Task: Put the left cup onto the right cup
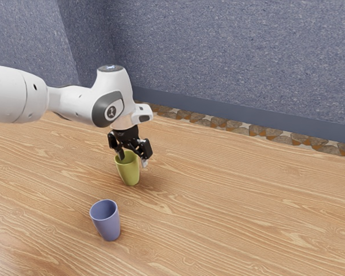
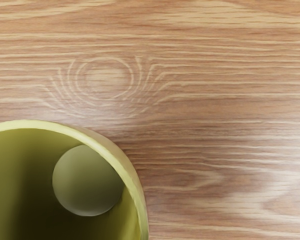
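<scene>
An olive-green cup (image 1: pixel 127 171) stands upright on the wooden table (image 1: pixel 247 195), near the middle. A blue-purple cup (image 1: pixel 105 220) stands upright nearer the front, a short way from the green one. My gripper (image 1: pixel 133 157) hangs right at the green cup's rim, pointing down. Its fingers are spread, one over the cup's mouth and one just outside the wall on the exterior view's right. The gripper is open. In the wrist view I look down into the green cup (image 2: pixel 65 190), with its round bottom visible and its rim just under my hand.
A grey wall with a dark baseboard (image 1: pixel 247 115) and a row of pebbles (image 1: pixel 264 131) runs along the table's far edge. Bare wood spreads to the exterior view's right of both cups.
</scene>
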You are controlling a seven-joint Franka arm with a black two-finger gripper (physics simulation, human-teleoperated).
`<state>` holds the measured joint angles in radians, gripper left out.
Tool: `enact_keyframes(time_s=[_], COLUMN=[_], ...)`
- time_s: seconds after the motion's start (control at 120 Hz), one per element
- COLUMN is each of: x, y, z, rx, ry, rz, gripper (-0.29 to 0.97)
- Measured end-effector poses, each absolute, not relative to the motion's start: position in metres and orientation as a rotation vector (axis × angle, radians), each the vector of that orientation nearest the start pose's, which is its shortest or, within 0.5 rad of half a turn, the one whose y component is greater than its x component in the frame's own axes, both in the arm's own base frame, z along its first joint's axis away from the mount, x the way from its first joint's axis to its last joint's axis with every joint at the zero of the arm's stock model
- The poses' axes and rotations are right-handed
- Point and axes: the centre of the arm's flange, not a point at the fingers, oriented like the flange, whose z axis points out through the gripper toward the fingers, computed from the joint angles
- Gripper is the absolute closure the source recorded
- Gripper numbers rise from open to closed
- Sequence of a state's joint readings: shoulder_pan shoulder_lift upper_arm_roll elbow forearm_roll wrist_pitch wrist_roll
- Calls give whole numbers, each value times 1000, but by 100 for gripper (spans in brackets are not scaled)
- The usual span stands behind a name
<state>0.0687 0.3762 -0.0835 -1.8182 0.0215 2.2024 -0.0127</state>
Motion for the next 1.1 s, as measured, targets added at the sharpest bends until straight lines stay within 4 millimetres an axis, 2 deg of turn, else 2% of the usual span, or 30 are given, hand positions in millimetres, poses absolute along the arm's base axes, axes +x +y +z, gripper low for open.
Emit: enact_keyframes(time_s=[0.433,0.7,1.1], x=[644,645,646], y=[-4,-4,-4], z=[324,318,317], rx=[-3156,-3157,-3158], ry=[16,17,18], rz=[-15,-13,-26], gripper=[8,18,47])
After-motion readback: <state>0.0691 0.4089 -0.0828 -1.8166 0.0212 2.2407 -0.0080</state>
